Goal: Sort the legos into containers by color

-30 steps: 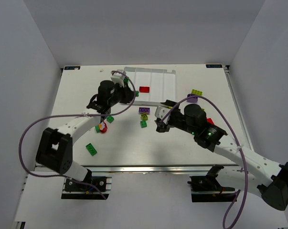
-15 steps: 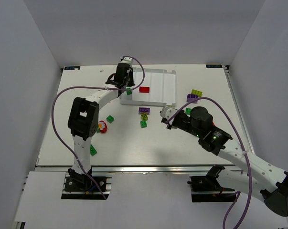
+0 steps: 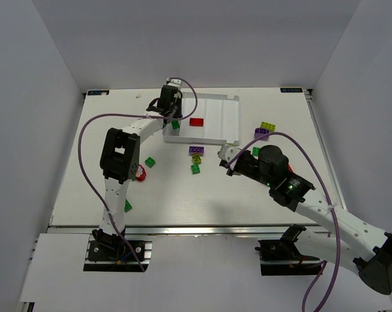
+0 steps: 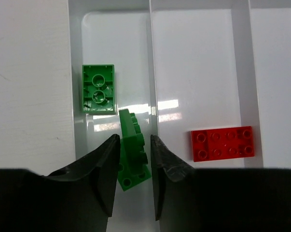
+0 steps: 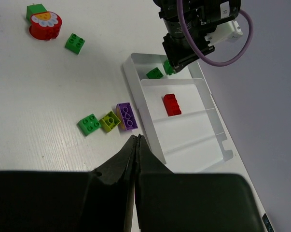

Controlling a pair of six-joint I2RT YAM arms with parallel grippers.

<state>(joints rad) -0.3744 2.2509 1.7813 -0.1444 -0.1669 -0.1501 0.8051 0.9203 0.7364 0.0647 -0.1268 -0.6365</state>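
The white tray (image 3: 216, 107) of narrow containers lies at the back centre. My left gripper (image 4: 134, 145) hangs over its leftmost compartment, letting go of a tilted green lego (image 4: 131, 150) that leans by the divider. Another green lego (image 4: 98, 88) lies flat in that compartment, and a red lego (image 4: 223, 143) lies in the one beside it. My right gripper (image 5: 137, 137) is shut with nothing in it, just off the tray's near edge. In front of it sit a purple lego (image 5: 126, 116), a yellow-green lego (image 5: 109, 121) and a green lego (image 5: 89, 123).
Loose on the table are a green lego (image 3: 149, 162), a round red flower piece (image 3: 140, 173) and another green lego (image 3: 127, 205) near the left arm. Right of the tray lie a yellow-green lego (image 3: 268, 126), a purple one (image 3: 261, 134) and a green one (image 3: 255, 151).
My left arm has come down over the tray's leftmost compartment with the green lego. My right gripper has shut and shifted slightly right.
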